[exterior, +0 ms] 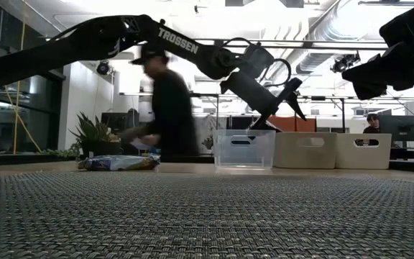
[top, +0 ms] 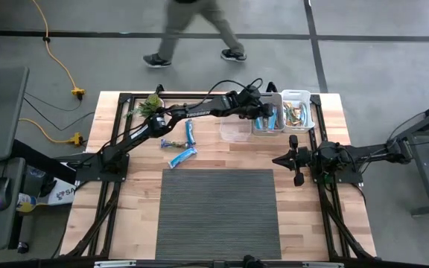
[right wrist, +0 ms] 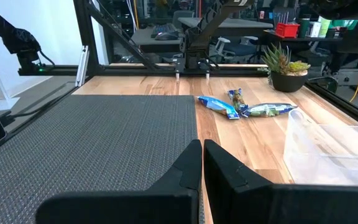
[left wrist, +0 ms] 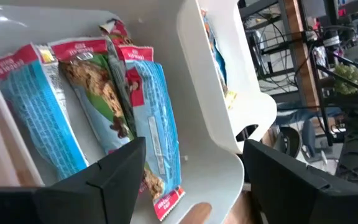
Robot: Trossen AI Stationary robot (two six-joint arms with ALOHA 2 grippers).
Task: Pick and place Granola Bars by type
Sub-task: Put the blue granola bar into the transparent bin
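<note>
Starting on the left of the worktop, we had the little potted plant near the back corner, and just in front of it a few loose granola bars lying flat on the wood beside the dark woven mat. From the right wrist view they showed up as three blue-wrapped ones in a loose cluster.

Moving right, the left arm was stretched way across the worktop, and the left gripper hung over the middle white bin, fingers spread wide and holding nothing. Right under it, blue-red-white bars stood leaning side by side inside that bin. A clear bin sat just left of it and looked empty from the low view. Another white bin sat just right, with a mix of bars in it that we couldn't sort by colour.

Farther right, the right gripper was parked over the wood near the mat's corner, fingers pressed together, nothing between them.

Beyond the worktop, a person was walking past.
</note>
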